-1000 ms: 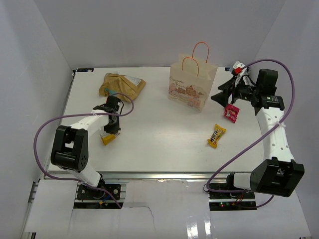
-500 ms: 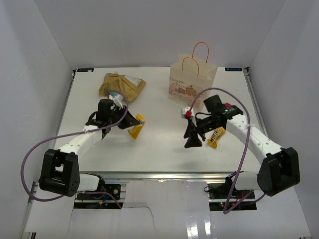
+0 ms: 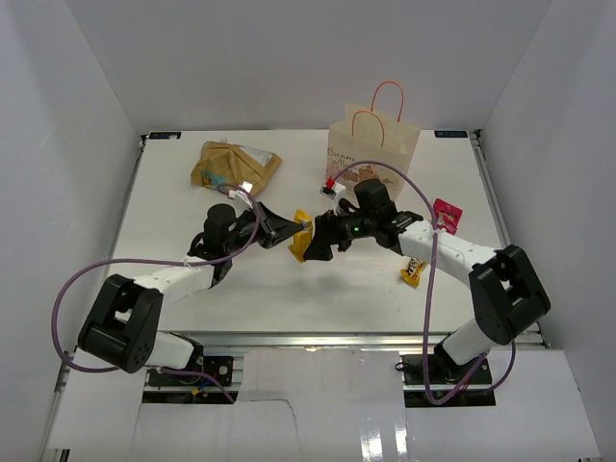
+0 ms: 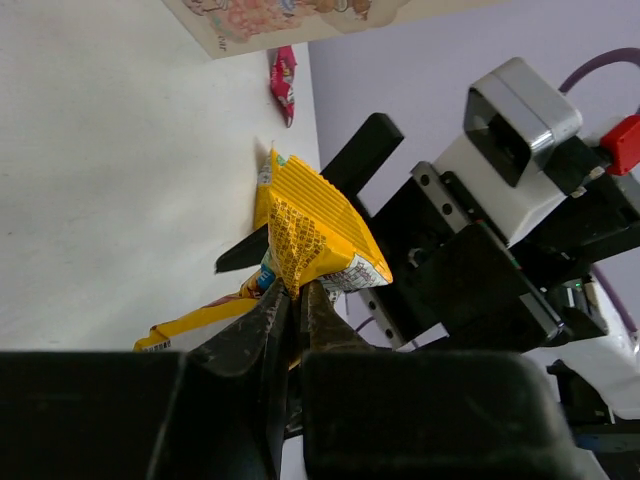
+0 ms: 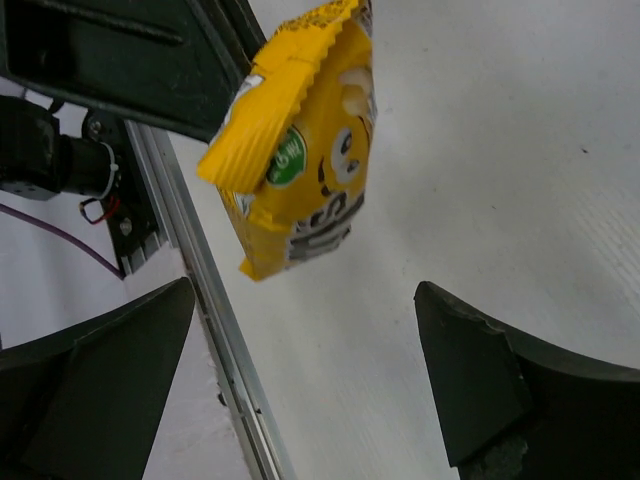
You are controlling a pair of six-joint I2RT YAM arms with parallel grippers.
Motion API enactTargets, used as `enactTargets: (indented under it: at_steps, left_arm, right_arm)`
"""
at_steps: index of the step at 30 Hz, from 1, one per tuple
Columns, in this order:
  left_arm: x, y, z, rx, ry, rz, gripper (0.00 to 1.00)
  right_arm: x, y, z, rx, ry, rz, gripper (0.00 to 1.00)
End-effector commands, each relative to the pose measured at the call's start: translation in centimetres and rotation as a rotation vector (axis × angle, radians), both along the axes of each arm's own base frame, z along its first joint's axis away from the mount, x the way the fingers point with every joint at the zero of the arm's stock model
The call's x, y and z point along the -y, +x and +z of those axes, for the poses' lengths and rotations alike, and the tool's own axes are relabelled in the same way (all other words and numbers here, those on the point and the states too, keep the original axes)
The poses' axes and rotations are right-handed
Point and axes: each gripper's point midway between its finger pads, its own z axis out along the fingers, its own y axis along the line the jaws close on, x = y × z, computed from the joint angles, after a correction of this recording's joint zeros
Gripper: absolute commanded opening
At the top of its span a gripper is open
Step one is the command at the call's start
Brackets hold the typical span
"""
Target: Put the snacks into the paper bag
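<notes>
**Mid-tabletop, a hand-over between the two arms**

Between the arms, above the middle of the tabletop, our left pincer is pinched narrow on the crimped end of a yellow packet, which hangs clear of the surface. Facing it, our right pincer stands wide, one jaw on either side of the packet and touching nothing.

We judge the step in hand to be a pass from left to right, since the paper bag stands upright at the far edge, just behind the right arm. Next, we think, the right jaws should close on the packet's free body, below the left fingertips, before the left lets go. The foil is slick and limp, so a shallow bite could let it slip.

Room is fair. Bare tabletop lies toward the near edge. The bag's mouth is open at the top, yet its orange handles arch over it, so we would need to come in from above and between them.

Other snacks wait on the tabletop. A tan-gold bag lies far left, a red-pink packet lies beside the right forearm, and a yellow bar lies just under it, where a low elbow swing could sweep it away.
</notes>
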Motion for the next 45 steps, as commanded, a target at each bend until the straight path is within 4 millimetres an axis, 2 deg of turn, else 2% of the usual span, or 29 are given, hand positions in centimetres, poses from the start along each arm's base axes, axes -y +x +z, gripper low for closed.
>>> enactTargets:
  at_steps: [1,5,8,11,12,16,19,20,23,24,26,27,28,29,31,32,33,34,35,36,37,38,40,41,43,44,45]
  left_arm:
    - [0.8,1.0,3.4,0.044,-0.115,0.033,0.1]
    - [1.5,0.9,3.7,0.038,-0.137,0.024,0.1]
    - [2.0,0.8,3.9,0.034,-0.153,0.012,0.11]
    - [2.4,0.8,3.9,0.026,-0.167,-0.001,0.12]
    - [2.5,0.7,3.9,0.023,-0.17,-0.007,0.13]
    - [2.6,0.8,4.4,0.03,-0.184,-0.012,0.18]
    - [2.7,0.9,5.0,0.048,-0.193,-0.013,0.33]
    - [2.7,0.9,5.1,0.053,-0.194,-0.015,0.46]
    - [2.7,1.1,5.6,0.082,-0.191,-0.021,0.65]
    - [2.7,1.2,6.0,0.098,-0.189,-0.024,0.73]
    - [2.1,1.6,6.5,0.141,-0.173,-0.016,0.75]
    - [1.7,1.9,7.0,0.161,-0.165,-0.007,0.76]
    - [0.8,2.4,7.1,0.163,-0.14,0.023,0.77]
    - [0.3,2.7,7.2,0.174,-0.111,0.039,0.77]
    - [-1.1,3.4,7.3,0.216,0.009,0.078,0.79]
    - [-1.9,4.2,7.1,0.228,0.076,0.131,0.8]
    - [-2.5,4.6,6.9,0.238,0.144,0.155,0.81]
    - [-3.3,4.5,5.6,0.217,0.245,0.16,0.83]
    - [-4.6,4.5,4.4,0.201,0.339,0.195,0.84]
    - [-5.0,4.8,4.9,0.213,0.342,0.223,0.84]
    - [-5.7,4.2,3.3,0.179,0.411,0.216,0.84]
    - [-6.1,4.0,2.7,0.166,0.438,0.224,0.84]
    - [-7.1,3.3,2.1,0.16,0.478,0.244,0.84]
    - [-7.4,2.7,1.0,0.139,0.49,0.244,0.84]
    - [-7.9,2.0,0.9,0.142,0.487,0.26,0.84]
    - [-8.1,1.6,0.2,0.125,0.489,0.261,0.84]
    - [-8.4,1.4,0.4,0.13,0.488,0.276,0.84]
  right_arm:
    - [-2.6,1.6,3.6,0.019,0.129,-0.047,0.96]
    - [-3.1,1.9,4.6,0.033,0.158,-0.04,0.92]
    - [-3.4,2.3,4.4,0.038,0.161,-0.034,0.83]
    - [-3.6,2.0,4.4,0.032,0.175,-0.004,0.65]
    - [-3.7,1.9,4.5,0.035,0.181,0.004,0.54]
    - [-3.6,1.3,4.5,0.03,0.183,0.026,0.37]
    - [-3.3,1.0,4.4,0.042,0.174,0.039,0.31]
    - [-3.2,0.9,4.5,0.047,0.174,0.041,0.27]
    - [-2.8,0.4,4.8,0.059,0.172,0.06,0.23]
    - [-2.6,0.4,5.4,0.099,0.176,0.076,0.21]
    - [-1.9,0.3,5.9,0.125,0.164,0.098,0.16]
    - [-1.5,0.4,6.5,0.203,0.16,0.129,0.15]
    - [-1.0,0.3,7.0,0.209,0.143,0.143,0.15]
    - [-0.2,0.8,7.5,0.236,0.138,0.141,0.1]
    - [0.7,1.5,10.3,0.382,0.15,0.178,0.08]
    - [1.8,2.1,10.9,0.402,0.133,0.167,0.08]
    - [2.5,2.4,12.3,0.452,0.133,0.166,0.08]
    - [3.0,3.0,13.5,0.52,0.131,0.176,0.08]
    - [4.2,4.4,16.0,0.579,0.13,0.137,0.08]
    - [4.9,5.3,17.3,0.615,0.126,0.111,0.08]
    - [5.6,6.3,18.6,0.654,0.116,0.076,0.08]
    - [7.1,7.8,21.3,0.717,0.115,0.019,0.09]
    - [8.8,9.7,23.5,0.769,0.106,-0.046,0.09]
    - [10.3,11.1,25.7,0.812,0.104,-0.1,0.09]
    - [11.9,12.4,27.7,0.851,0.093,-0.159,0.1]
    - [13.1,13.5,28.1,0.86,0.078,-0.201,0.1]
    - [13.7,14.0,29.6,0.898,0.074,-0.224,0.11]
